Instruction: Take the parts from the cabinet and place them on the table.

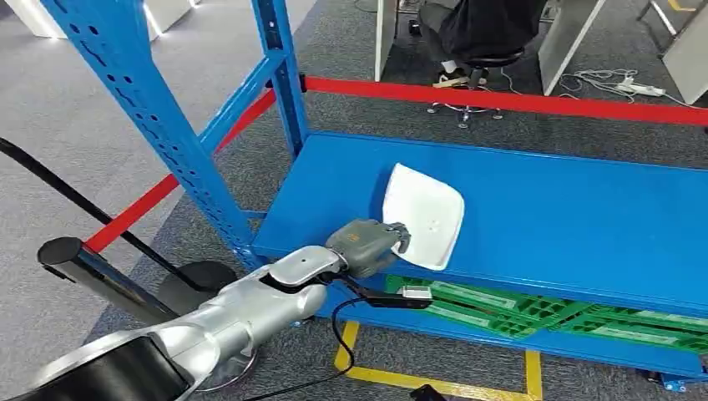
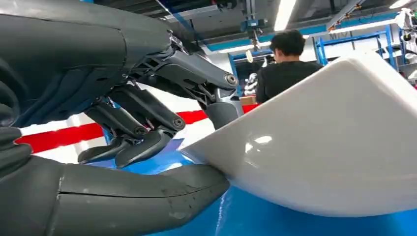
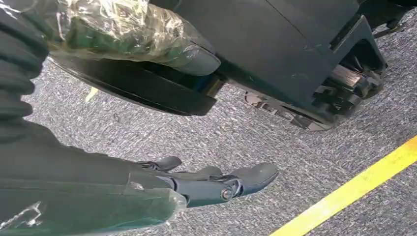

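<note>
Look at your left hand first. It is right at the near corner of the white part, which lies on the blue shelf of the cabinet. The thumb sits under that corner and a finger reaches over the top, so the hand seems to have the edge pinched (you cannot see the finger pad touch, so this is a guess). The part tips up, with its near side lifted. It stretches away from the hand, toward the back of the shelf. Your right hand hangs low over the grey floor, fingers loose and apart, holding nothing. The left hand is the far one.
</note>
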Controlling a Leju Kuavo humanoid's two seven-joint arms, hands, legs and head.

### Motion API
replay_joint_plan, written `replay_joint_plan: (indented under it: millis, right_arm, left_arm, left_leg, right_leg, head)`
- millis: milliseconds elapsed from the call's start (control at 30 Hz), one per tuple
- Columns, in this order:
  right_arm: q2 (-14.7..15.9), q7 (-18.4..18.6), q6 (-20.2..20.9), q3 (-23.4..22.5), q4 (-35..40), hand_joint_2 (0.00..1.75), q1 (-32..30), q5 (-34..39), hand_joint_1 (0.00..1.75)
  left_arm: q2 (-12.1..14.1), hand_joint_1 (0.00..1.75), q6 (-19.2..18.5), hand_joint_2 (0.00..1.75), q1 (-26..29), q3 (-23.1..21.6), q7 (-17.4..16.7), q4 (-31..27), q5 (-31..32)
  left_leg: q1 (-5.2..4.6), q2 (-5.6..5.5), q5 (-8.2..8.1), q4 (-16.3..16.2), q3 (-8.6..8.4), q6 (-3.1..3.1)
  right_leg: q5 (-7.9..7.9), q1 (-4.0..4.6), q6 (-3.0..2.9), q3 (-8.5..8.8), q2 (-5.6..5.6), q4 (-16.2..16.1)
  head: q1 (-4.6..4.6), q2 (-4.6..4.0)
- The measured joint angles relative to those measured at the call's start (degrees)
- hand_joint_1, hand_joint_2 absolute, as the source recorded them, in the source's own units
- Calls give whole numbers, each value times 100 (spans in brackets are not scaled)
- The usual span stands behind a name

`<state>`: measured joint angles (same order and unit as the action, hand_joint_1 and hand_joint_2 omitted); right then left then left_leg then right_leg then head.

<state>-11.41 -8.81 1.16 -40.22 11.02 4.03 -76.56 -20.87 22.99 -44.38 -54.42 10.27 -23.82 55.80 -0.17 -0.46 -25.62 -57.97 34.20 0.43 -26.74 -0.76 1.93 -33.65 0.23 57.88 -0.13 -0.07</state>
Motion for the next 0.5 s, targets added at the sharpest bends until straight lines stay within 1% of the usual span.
replay_joint_plan:
  millis: [333, 367, 400, 433, 467, 500]
  right_arm:
    - [0, 0, 0, 0, 0, 175, 0, -2, 0]
    - [0, 0, -4, 0, 0, 175, 0, -2, 0]
    - [0, 29, -48, 0, 0, 175, -3, -15, 0]
    - [-2, 72, -118, 0, 0, 175, -13, -35, 0]
    - [-2, 101, -151, 0, 0, 175, -15, -57, 0]
    - [-2, 112, -175, 0, 0, 175, -9, -70, 0]
  left_arm:
    - [0, 175, 0, 175, 1, 0, 0, 0, 0]
    - [-2, 175, 51, 175, 3, 0, 71, -2, -49]
    - [-24, 175, 250, 175, 72, 90, 279, -157, -305]
    - [-2, 175, 642, 175, 215, 322, 811, -584, -793]
    - [11, 175, 913, 175, 287, 532, 1107, -1166, -1092]
    - [9, 175, 1004, 175, 227, 808, 1168, -1864, -1235]
  left_leg:
    - [0, 0, 0, 0, 0, 0]
    - [0, 0, 0, 0, -2, 0]
    - [-1, 0, 1, -4, -3, 0]
    - [-2, -1, 2, -5, 7, 1]
    - [-1, -2, 9, -7, 24, 10]
    - [1, -2, 12, -8, 40, 12]
  right_leg:
    - [0, 0, 0, 0, 0, 0]
    - [0, 0, 0, 0, 0, 0]
    - [2, -1, 0, -2, 0, 0]
    - [2, -2, 0, -9, -5, 0]
    - [2, -1, 0, -22, -15, 1]
    - [7, 2, 2, -34, -16, 1]
  head:
    - [0, 0]
    - [0, 0]
    - [0, 0]
    - [-11, 0]
    - [-4, 0]
    - [7, 0]
